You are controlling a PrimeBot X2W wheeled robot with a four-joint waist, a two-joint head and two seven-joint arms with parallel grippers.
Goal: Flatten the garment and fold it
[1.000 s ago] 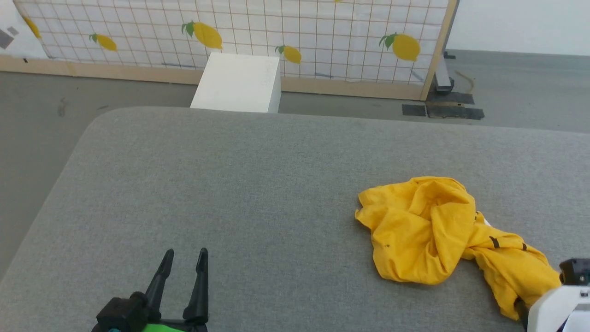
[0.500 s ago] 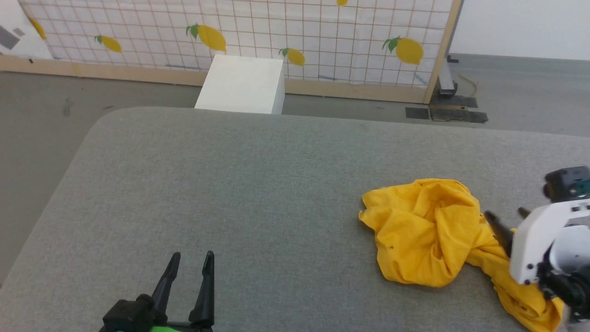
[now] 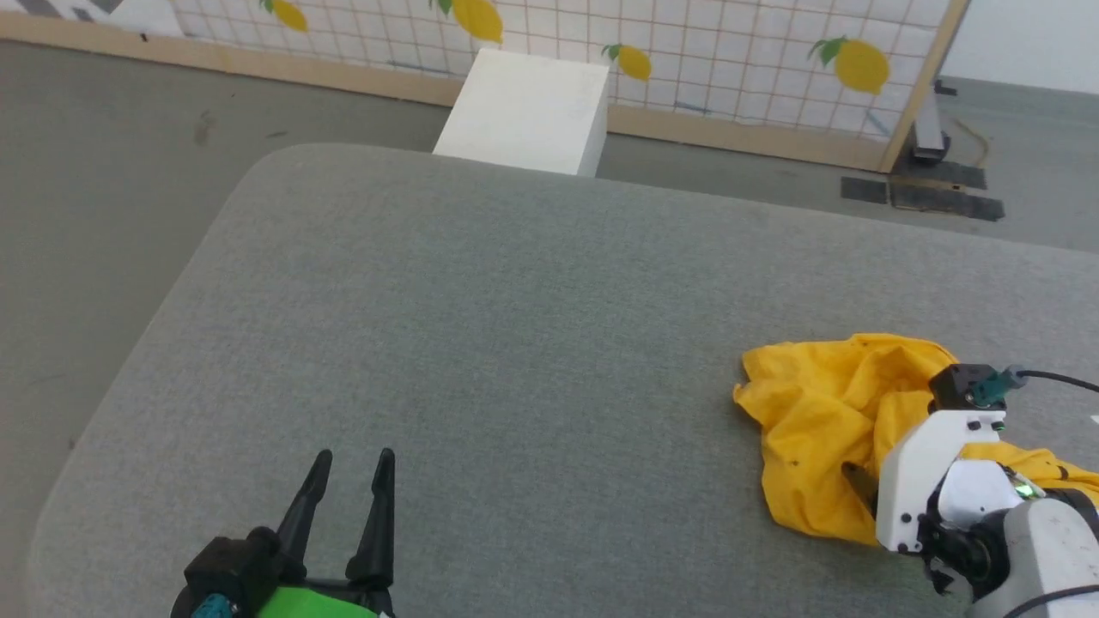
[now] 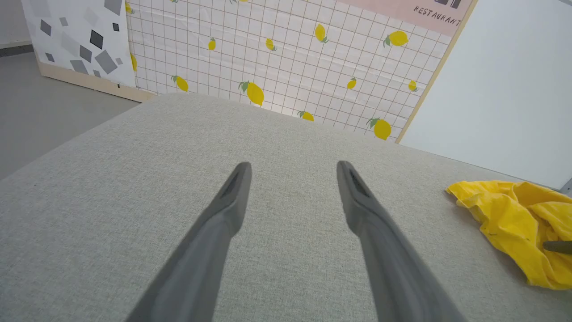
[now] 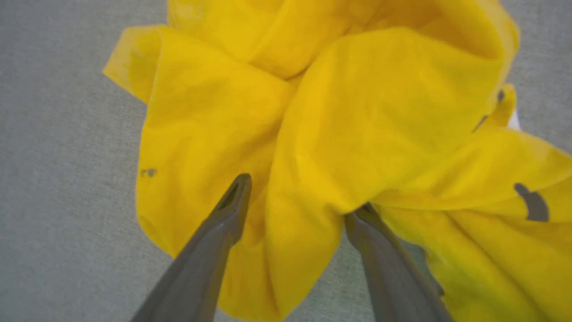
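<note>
Though crumpled, 1 garment [image 3: 816, 421].

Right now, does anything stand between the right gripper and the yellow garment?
Nothing visible does. The right gripper is directly at the crumpled yellow garment, and a fold of the cloth lies between its open jaws.

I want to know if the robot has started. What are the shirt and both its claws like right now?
garment: crumpled in a heap on the grey table, not flattened, not folded.
left gripper: open, empty, above bare table, away from the garment.
right gripper: open, a fold of the garment between its fingers, not clamped.
</note>
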